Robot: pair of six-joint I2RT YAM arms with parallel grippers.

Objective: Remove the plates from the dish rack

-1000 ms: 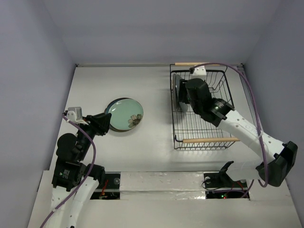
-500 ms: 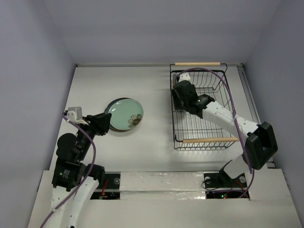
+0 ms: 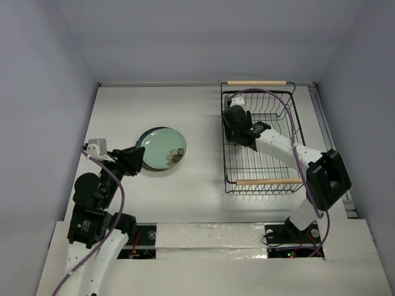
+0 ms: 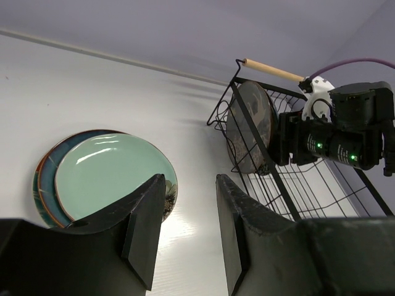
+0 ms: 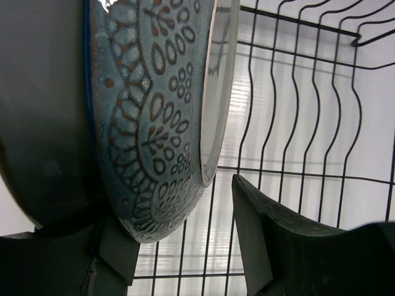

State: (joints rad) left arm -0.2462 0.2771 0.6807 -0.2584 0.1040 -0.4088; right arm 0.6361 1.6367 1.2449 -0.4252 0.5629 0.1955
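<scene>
While the blue-patterned plate point(image 5: 154, 123) stood upright in the far left corner of the dish rack point(image 3: 265, 182), the right gripper point(image 3: 232, 118) was held astride its rim, fingers apart w/ the rim between them, nothing clamped yet. The left gripper point(image 4: 188, 185) was held open & empty, just beside the stacked plates point(image 3: 162, 149) laid on the table point(image 3: 197, 111), left side.
</scene>
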